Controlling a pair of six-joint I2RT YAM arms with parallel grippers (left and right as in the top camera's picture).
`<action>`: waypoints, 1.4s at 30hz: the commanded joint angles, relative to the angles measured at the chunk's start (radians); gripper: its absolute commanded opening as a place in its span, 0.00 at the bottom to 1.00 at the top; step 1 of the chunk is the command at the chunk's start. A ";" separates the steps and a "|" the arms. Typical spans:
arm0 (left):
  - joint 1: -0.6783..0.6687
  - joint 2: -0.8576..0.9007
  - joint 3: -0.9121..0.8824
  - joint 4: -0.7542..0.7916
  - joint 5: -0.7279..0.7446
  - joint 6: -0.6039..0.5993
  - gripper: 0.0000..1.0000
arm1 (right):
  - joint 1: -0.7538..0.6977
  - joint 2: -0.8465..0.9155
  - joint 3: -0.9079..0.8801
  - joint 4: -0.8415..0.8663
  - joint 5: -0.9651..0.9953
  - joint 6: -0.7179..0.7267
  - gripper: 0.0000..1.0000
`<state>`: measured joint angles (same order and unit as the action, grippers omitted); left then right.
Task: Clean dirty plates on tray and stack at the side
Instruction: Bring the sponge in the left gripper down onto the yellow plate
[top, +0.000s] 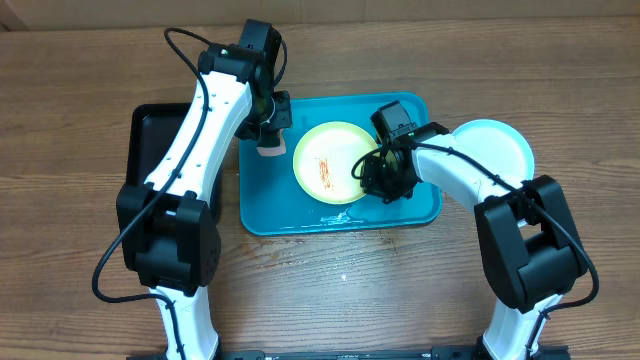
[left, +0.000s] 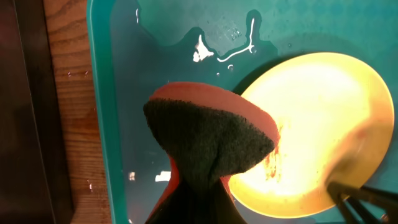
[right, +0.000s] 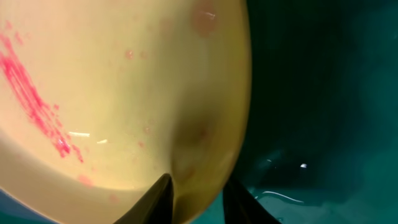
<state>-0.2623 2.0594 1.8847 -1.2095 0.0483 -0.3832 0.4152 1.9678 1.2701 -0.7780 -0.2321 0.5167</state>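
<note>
- The right hand's open fingers straddle the right rim of the yellow-green plate (top: 328, 160), which is streaked red and lies in the teal tray (top: 270, 205).
- The left hand (top: 268, 138) clamps a squeezed orange-and-dark sponge (left: 205, 137) over the tray's left side, beside the plate.
- A pale plate (top: 497, 147) sits on the counter (top: 90, 80), right of the tray.

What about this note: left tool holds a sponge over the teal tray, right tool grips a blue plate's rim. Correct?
No: the right wrist view shows the right tool open around the rim of a yellow-green plate, not gripping a blue one. The left tool does hold a sponge over the teal tray.
</note>
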 joint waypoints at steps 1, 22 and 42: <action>-0.008 -0.003 -0.005 0.004 -0.006 0.002 0.04 | -0.019 -0.017 -0.011 0.005 0.039 -0.062 0.44; -0.021 -0.002 -0.005 0.014 -0.006 0.002 0.04 | -0.069 0.057 -0.010 0.275 0.090 -0.308 0.42; -0.084 0.065 -0.026 0.037 -0.006 0.002 0.04 | 0.005 0.058 -0.012 0.185 0.020 0.093 0.04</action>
<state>-0.3286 2.0693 1.8748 -1.1805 0.0479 -0.3832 0.3958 2.0018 1.2701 -0.5686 -0.2073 0.5419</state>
